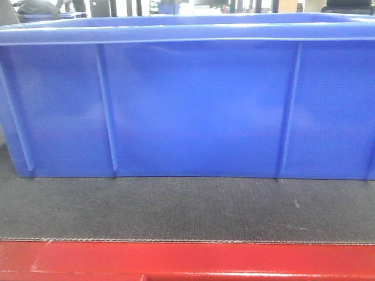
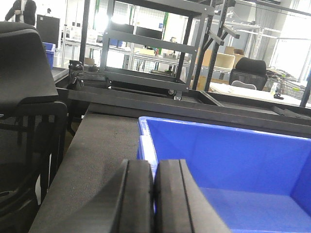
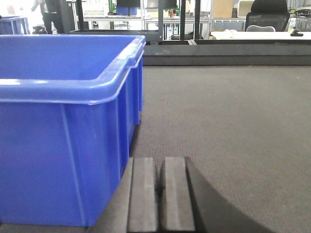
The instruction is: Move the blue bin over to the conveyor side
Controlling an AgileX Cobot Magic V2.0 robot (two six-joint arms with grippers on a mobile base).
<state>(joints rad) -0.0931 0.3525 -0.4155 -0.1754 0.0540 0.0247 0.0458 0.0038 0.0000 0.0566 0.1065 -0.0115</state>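
With the blue bin (image 1: 193, 105) filling the frame on the conveyor (image 1: 187, 213), both tools, left (image 2: 154, 204) and right (image 3: 160, 199), sit pressed narrow and empty, so gripping its rim seems next.

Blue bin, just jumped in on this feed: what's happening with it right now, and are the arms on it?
The blue bin sits on the dark woven conveyor, its long wall facing the front camera just behind the red frame. Neither arm holds it. The left gripper is shut with nothing between its fingers, poised at the bin's left end near the rim. The right gripper is also shut and empty, low over the belt beside the bin's right end. What can be seen of the bin's inside looks empty.
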